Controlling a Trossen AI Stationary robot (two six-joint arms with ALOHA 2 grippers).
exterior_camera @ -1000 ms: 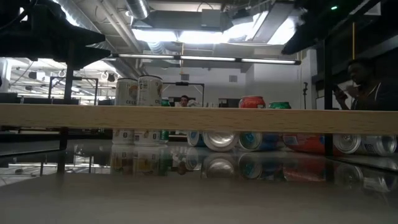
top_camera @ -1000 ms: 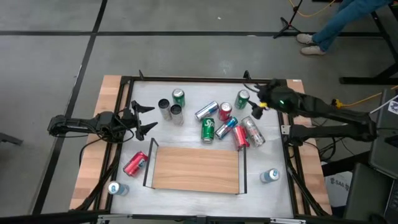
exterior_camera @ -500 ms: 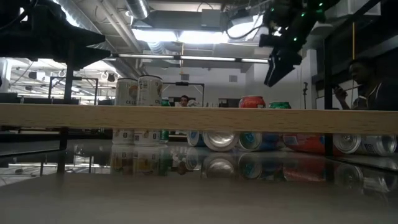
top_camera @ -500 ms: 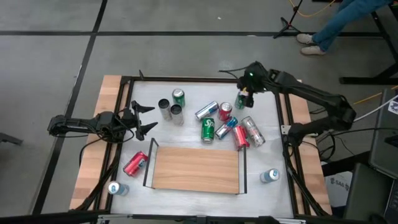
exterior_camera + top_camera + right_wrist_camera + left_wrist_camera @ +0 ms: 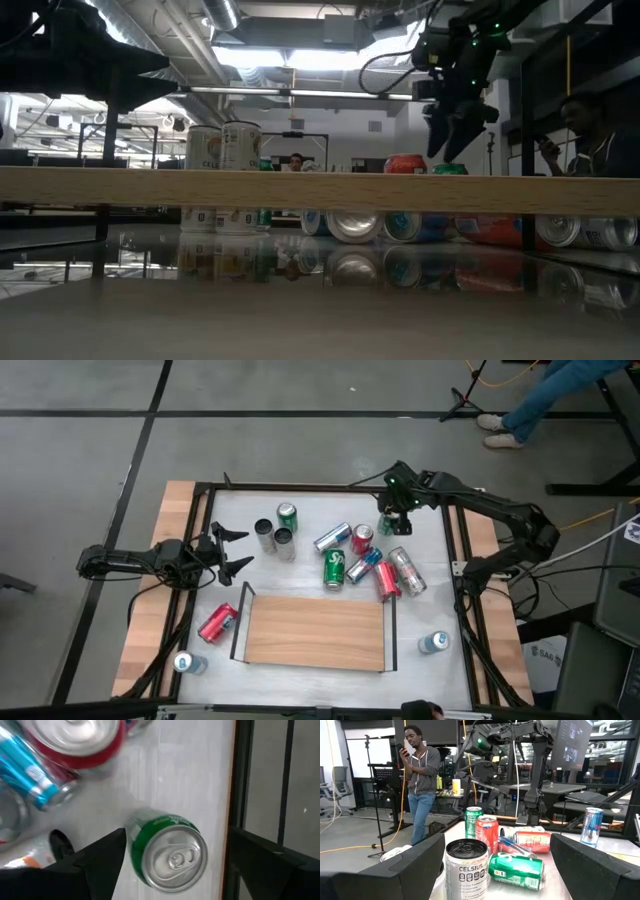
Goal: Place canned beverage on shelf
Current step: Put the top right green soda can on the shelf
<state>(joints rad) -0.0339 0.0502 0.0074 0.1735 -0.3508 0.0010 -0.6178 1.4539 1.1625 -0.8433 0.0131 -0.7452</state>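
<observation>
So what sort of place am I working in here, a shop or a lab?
Most likely a robotics lab or workshop, not a shop. Beyond the table there are bare ceiling ducts, more robot arms on stands, and a person standing on the open concrete floor.

Right hand [image 5: 392, 520] hides green can [image 5: 167, 851] in high view.

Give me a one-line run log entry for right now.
right gripper: open, above upright green can | left gripper: open, waiting at table's left | shelf: bare | phase: pre-grasp
</observation>
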